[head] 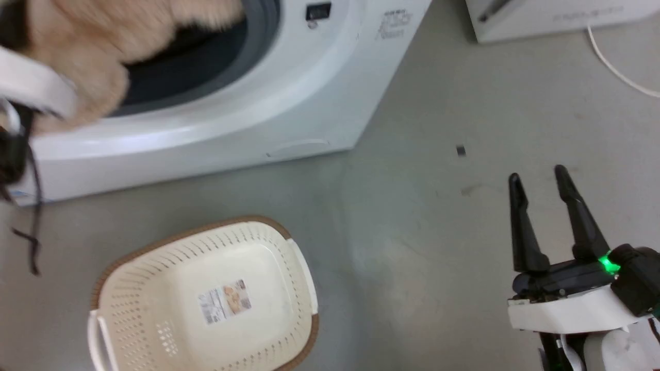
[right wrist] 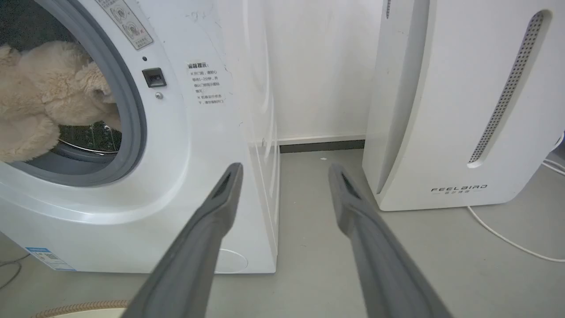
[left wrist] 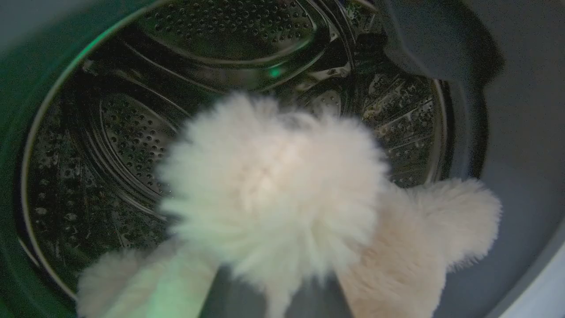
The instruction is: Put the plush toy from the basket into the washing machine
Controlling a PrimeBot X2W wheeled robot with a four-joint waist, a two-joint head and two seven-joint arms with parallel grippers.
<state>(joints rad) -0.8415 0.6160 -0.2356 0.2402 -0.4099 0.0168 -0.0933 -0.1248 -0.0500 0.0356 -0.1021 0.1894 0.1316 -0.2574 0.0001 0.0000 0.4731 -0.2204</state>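
The fluffy beige plush toy (head: 98,46) hangs at the round grey-gasketed port of the white washing machine (head: 309,93), partly inside it. In the left wrist view its fur (left wrist: 273,194) sits in front of the steel drum (left wrist: 132,132), and my left gripper (left wrist: 278,287) is shut on it, with the fingers mostly buried in fur. The right wrist view shows the toy (right wrist: 39,97) in the port. The cream basket (head: 206,229) stands on the floor with nothing but a sticker in it. My right gripper (head: 538,178) hovers open over the floor at the lower right.
A white slanted appliance (right wrist: 459,110) marked FEELBIRD stands right of the washer, with a white cable (right wrist: 507,238) trailing on the grey floor. My pale left forearm (head: 31,85) crosses the washer's front. Dark cables (head: 33,206) hang at the far left.
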